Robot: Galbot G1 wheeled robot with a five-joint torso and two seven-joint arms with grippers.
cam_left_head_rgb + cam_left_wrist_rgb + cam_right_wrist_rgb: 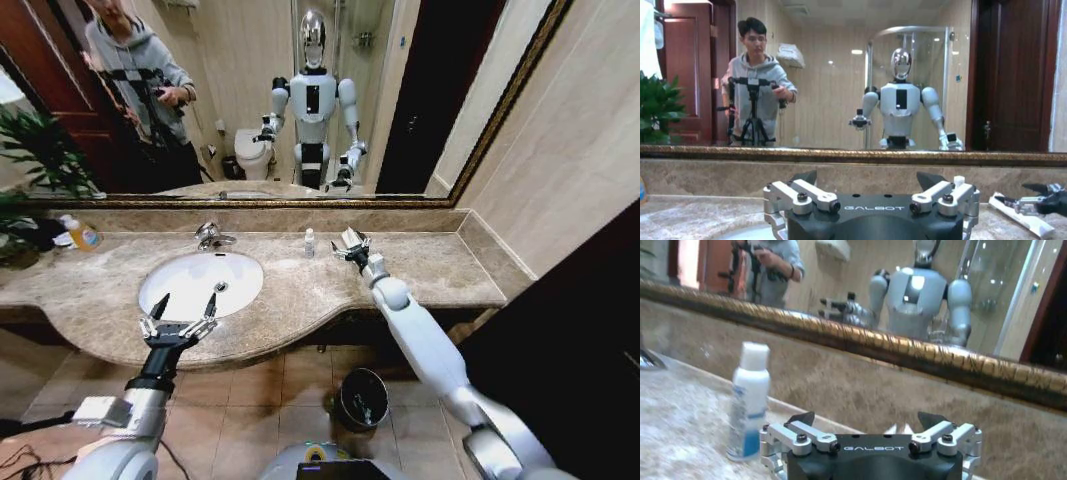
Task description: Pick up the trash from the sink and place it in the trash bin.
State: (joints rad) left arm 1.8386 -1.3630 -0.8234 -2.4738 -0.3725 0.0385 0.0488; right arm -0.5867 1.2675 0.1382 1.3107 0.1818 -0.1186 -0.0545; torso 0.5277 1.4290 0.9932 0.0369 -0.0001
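Trash bin (361, 398) on the floor by my base, below the counter edge | my left gripper (180, 309) spread wide, holding nothing, over the sink (170, 282) front rim | my right gripper (352, 243) far back by the wall, wide open over a white packet (1021, 220), small bottle (749, 401) beside it

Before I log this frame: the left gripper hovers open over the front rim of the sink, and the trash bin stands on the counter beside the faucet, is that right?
Not quite. The trash bin stands on the tiled floor below the counter, as the head view shows, not beside the faucet. The rest holds: the left gripper hovers open over the front rim of the sink.
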